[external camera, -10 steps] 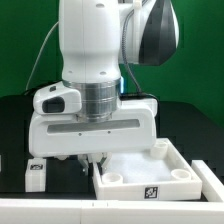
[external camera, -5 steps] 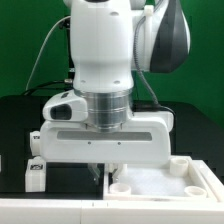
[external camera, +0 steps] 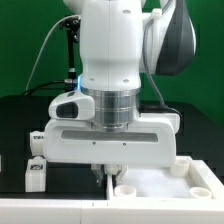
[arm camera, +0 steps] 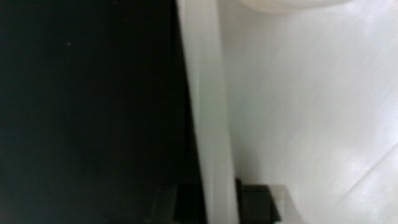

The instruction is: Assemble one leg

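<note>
Claw (external camera: 103,172) is low at the panel (external camera: 160,188) edge. In the wrist view I see its jaws either side of the rim wall (arm camera: 205,100), but I cannot tell if they pinch it. Leg (external camera: 35,176) sits on the black worktop (external camera: 12,125) at the exterior view's left, apart from the claw, unheld. My guess: panel positioning. I'd keep square on the rim, move slowly and avoid bumping the leg.

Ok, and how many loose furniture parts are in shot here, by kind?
Legs: 2, the near leg and the far leg, which is partly hidden, so less sure.
Panels: 1, the white panel.
Total: 3.
</note>
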Controlling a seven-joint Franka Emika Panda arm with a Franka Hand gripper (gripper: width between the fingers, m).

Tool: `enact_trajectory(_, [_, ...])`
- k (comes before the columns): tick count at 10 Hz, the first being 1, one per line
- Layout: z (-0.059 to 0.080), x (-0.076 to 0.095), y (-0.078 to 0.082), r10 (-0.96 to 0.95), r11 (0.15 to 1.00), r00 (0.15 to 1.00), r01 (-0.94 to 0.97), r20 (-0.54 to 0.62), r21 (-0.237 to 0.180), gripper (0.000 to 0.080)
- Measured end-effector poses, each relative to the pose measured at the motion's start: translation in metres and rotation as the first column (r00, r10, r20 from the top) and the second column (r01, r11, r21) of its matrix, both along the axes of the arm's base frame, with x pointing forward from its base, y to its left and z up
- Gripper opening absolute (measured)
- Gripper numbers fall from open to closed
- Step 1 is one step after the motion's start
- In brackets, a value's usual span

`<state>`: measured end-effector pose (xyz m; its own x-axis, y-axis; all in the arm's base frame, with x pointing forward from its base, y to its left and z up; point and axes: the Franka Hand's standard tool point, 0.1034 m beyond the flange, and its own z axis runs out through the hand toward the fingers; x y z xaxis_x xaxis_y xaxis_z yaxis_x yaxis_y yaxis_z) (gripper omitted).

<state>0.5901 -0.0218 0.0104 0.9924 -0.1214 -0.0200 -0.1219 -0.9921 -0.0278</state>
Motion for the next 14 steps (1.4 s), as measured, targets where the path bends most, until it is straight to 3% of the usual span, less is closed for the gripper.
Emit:
enact_trajectory(1, [0.0, 0.0, 0.0, 0.0, 1.0, 1.0, 0.0, 0.0, 0.0, 0.0057])
enact_trajectory(3, [0.002, 0.0, -0.001, 0.007, 1.0, 1.0, -0.007, -0.001, 0.002, 0.029])
enact_trajectory(4, [0.019, 0.0, -0.006, 0.036, 0.999, 0.999, -0.036, -0.008, 0.01, 0.0426])
enact_trajectory(5, [0.038, 0.0, -0.013, 0.042, 0.999, 0.999, -0.042, -0.003, 0.013, 0.0426])
enact_trajectory(6, [0.047, -0.002, -0.02, 0.037, 0.999, 0.999, -0.037, -0.013, 0.015, 0.0588])
enact_trajectory(7, [0.051, -0.005, -0.023, 0.03, 0.999, 0.999, -0.029, -0.045, 0.021, 0.063])
enact_trajectory(13, [0.052, -0.004, -0.024, 0.018, 1.0, 0.998, -0.016, -0.055, 0.023, 0.0649])
enact_trajectory(14, [0.053, -0.01, -0.034, 0.033, 0.999, 0.996, -0.031, -0.082, 0.024, 0.0649])
